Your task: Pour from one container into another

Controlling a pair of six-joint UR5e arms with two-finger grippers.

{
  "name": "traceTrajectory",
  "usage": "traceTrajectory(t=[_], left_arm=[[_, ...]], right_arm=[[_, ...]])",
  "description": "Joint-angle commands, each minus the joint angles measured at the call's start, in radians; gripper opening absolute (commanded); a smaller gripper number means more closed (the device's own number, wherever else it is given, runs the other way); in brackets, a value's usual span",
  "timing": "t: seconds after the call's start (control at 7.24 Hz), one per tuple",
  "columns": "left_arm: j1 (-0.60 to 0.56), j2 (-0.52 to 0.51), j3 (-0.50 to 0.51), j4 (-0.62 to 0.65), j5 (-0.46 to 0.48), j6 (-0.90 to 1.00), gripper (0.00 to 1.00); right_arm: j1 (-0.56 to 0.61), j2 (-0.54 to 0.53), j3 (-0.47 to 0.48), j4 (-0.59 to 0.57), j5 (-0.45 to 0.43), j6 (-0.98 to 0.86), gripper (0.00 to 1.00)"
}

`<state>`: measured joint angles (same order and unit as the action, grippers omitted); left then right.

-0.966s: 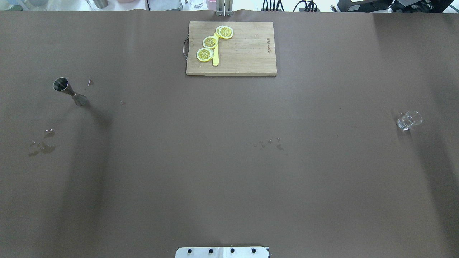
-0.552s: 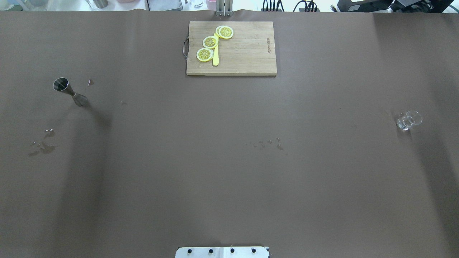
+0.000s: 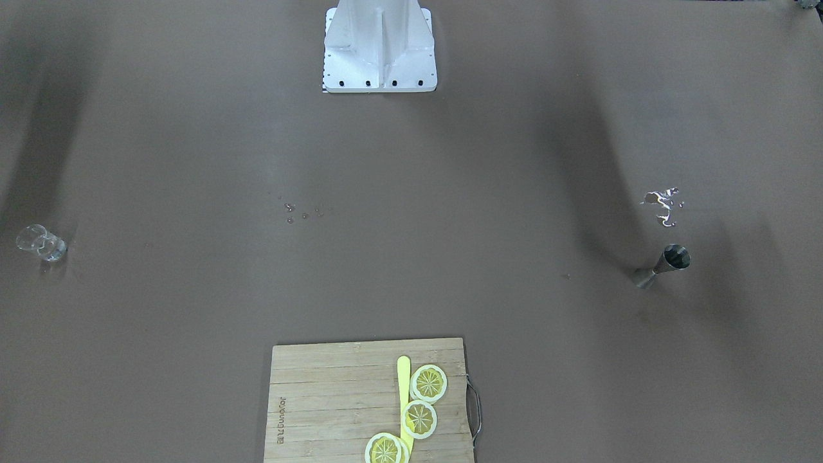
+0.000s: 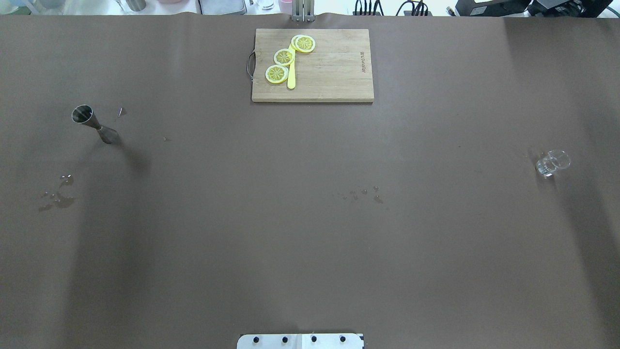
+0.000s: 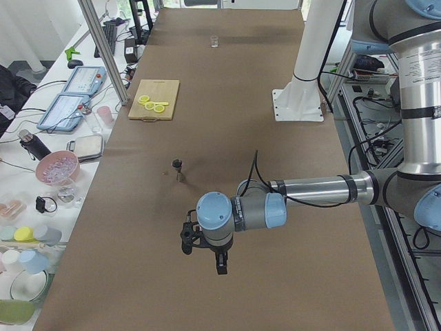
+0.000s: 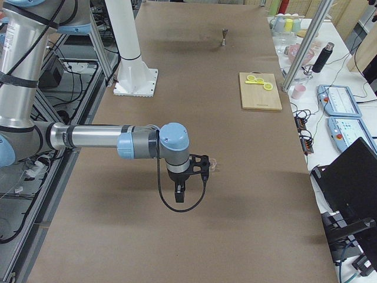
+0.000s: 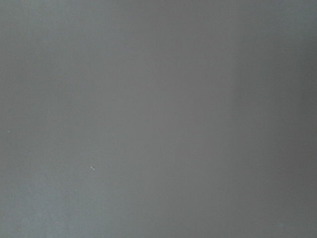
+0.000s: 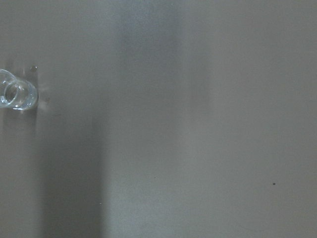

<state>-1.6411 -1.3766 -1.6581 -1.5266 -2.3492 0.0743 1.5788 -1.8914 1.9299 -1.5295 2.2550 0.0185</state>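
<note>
A steel jigger stands upright on the brown table at the left of the overhead view, and also shows as the jigger in the front-facing view. A small clear glass stands far right; the right wrist view has this glass at its left edge. Both arms show only in the side views. The left gripper hangs over bare table, nearer the camera than the jigger. The right gripper hangs high over bare table, out past the glass. I cannot tell whether either is open or shut.
A wooden cutting board with lemon slices and a yellow knife lies at the far middle. Small spilled puddles lie near the jigger, and drops at the table's centre. The robot base plate is at the near edge.
The jigger and the glass stand where they were. The broad shadow on the left half of the table has drifted a little to the left.
</note>
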Motion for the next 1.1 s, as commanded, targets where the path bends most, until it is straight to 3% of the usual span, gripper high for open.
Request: traceTrajectory(t=[0.0,0.14,0.28,0.97], left_arm=[[0.001,0.004,0.041,-0.001,0.005,0.004,0.98],[0.001,-0.002,0.105,-0.003,0.004,0.004,0.98],[0.001,0.001,0.106,-0.003,-0.001,0.004,0.98],[0.001,-0.012,0.026,0.0,0.001,0.002,0.98]], right_arm=[[0.0,0.0,0.0,-0.001,-0.002,0.0,1.0],[0.0,0.0,0.0,0.0,-0.002,0.0,1.0],[0.0,0.0,0.001,0.0,-0.002,0.0,1.0],[0.0,0.002,0.001,0.0,-0.003,0.0,1.0]])
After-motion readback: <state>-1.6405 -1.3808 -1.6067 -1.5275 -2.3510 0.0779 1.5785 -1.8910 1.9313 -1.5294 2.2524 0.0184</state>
